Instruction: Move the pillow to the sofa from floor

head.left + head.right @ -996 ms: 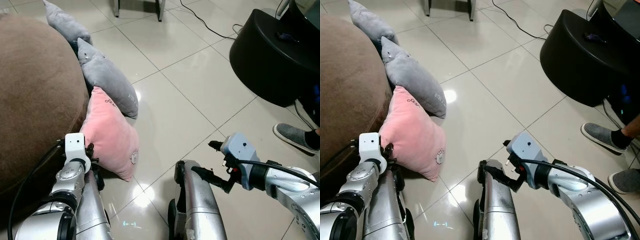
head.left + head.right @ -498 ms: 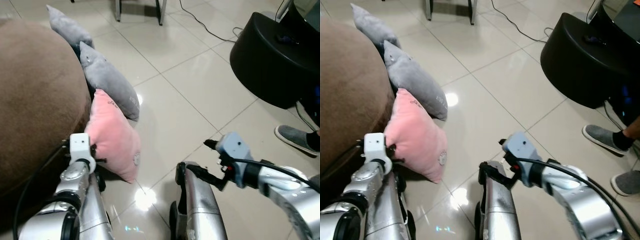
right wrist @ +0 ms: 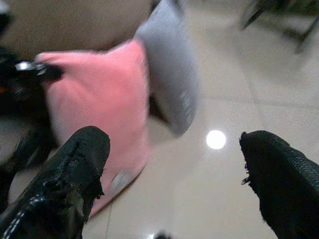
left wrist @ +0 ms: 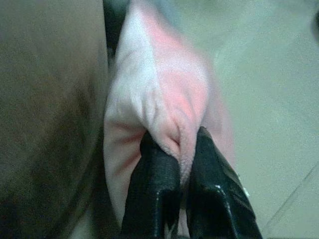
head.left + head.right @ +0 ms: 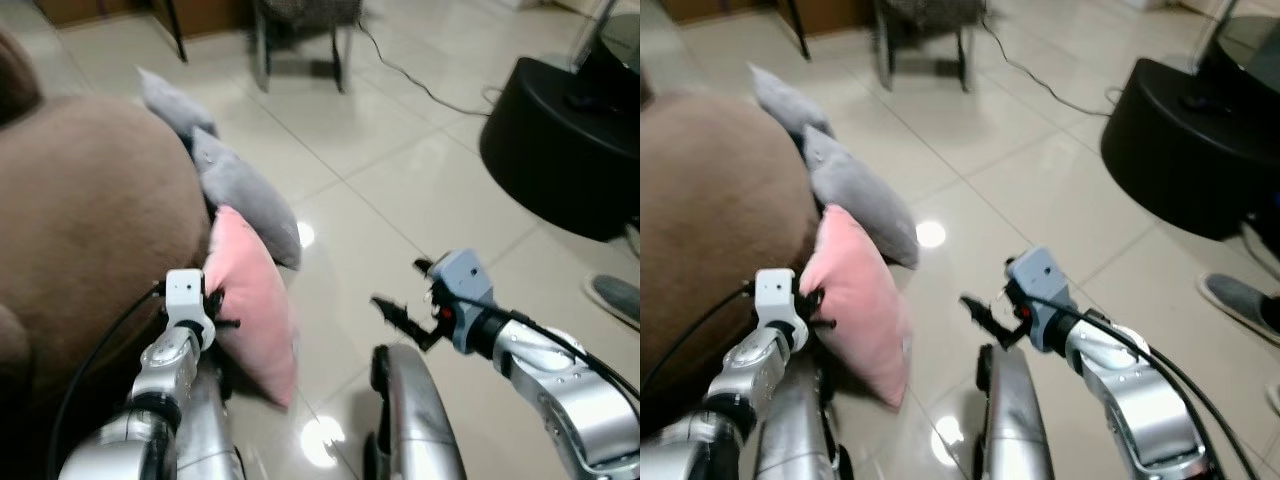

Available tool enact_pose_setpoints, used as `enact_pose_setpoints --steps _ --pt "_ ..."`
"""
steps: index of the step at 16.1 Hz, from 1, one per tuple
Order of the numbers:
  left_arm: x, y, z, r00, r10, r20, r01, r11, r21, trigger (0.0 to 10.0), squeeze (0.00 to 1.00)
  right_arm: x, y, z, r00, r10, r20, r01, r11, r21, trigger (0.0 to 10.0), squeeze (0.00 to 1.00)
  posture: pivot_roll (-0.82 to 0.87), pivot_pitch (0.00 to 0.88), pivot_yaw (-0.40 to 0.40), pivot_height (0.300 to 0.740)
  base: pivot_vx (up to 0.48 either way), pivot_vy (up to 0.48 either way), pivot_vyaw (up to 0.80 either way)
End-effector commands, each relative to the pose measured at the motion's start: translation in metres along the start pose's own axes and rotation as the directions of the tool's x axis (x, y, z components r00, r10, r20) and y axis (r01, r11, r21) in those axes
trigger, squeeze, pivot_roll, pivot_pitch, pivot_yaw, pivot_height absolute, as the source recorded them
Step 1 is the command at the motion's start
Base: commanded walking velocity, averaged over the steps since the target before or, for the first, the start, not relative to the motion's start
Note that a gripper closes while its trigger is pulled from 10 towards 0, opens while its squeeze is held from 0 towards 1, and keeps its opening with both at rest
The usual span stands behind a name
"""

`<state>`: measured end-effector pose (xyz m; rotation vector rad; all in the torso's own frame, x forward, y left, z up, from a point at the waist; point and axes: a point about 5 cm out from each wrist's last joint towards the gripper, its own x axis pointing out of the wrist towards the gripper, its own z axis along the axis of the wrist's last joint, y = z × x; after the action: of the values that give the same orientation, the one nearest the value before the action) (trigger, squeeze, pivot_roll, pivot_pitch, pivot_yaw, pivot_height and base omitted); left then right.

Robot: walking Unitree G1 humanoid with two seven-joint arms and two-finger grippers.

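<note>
I am holding my left gripper (image 5: 222,312) shut on the near edge of the pink pillow (image 5: 256,305), which is leaning on the brown sofa (image 5: 90,250). Two grey pillows (image 5: 245,195) are lying just behind the pink one. My right gripper (image 5: 392,312) is hanging over the tiled floor (image 5: 400,190), apart from the pillow.

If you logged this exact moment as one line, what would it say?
left tool: shut on pink pillow beside brown sofa | right tool: open over floor | two grey pillows on floor
</note>
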<state>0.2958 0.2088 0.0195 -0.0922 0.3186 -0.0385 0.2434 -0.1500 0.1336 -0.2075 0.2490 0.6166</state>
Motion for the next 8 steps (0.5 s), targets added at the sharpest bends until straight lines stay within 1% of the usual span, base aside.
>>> enact_pose_setpoints --steps 1,2,3,4,5,6,7,8 --pt "-0.001 -0.001 0.025 0.989 -0.031 0.144 0.027 0.999 0.027 0.0 0.0 -0.003 -0.006 0.002 0.998 -0.062 0.03 0.062 0.998 0.006 10.0 0.0 -0.07 0.0 0.006 0.506 0.0 0.0 0.0" --pt "-0.009 -0.003 0.037 0.975 -0.06 0.214 0.046 0.997 0.069 0.0 0.0 -0.003 -0.007 0.004 0.994 -0.101 0.05 0.1 0.995 0.027 10.0 0.0 -0.05 0.0 0.011 0.506 0.0 0.0 0.0" --pt "-0.038 -0.015 0.071 0.916 -0.143 0.375 0.09 0.984 0.155 0.0 0.0 -0.004 -0.013 0.006 0.966 -0.241 0.094 0.222 0.959 0.175 10.0 0.0 -0.03 0.0 0.013 0.515 0.0 0.0 0.0" --pt "-0.057 -0.027 0.088 0.875 -0.198 0.441 0.128 0.975 0.183 0.0 0.0 -0.007 -0.013 0.006 0.947 -0.303 0.109 0.274 0.936 0.221 10.0 0.0 -0.01 0.0 0.009 0.525 0.0 0.0 0.0" --pt "-0.068 -0.038 0.099 0.85 -0.232 0.472 0.16 0.969 0.188 0.0 0.0 -0.008 -0.013 0.006 0.936 -0.331 0.116 0.301 0.928 0.221 10.0 0.0 0.01 0.0 -0.002 0.535 0.0 0.0 0.0" --pt "-0.072 -0.043 0.104 0.841 -0.242 0.483 0.173 0.968 0.184 0.0 0.0 -0.008 -0.013 0.006 0.931 -0.345 0.118 0.314 0.923 0.222 10.0 0.0 0.02 0.0 -0.008 0.54 0.0 0.0 0.0" --pt "-0.079 -0.053 0.112 0.829 -0.236 0.507 0.174 0.97 0.167 0.0 0.0 -0.005 -0.012 0.007 0.919 -0.372 0.13 0.337 0.913 0.231 10.0 0.0 0.04 0.0 -0.023 0.55 0.0 0.0 0.0" --pt "-0.081 -0.056 0.12 0.821 -0.201 0.534 0.145 0.979 0.146 0.0 0.0 -0.001 -0.011 0.01 0.91 -0.39 0.14 0.347 0.902 0.256 10.0 0.0 0.05 0.0 -0.03 0.56 0.0 0.0 0.0"
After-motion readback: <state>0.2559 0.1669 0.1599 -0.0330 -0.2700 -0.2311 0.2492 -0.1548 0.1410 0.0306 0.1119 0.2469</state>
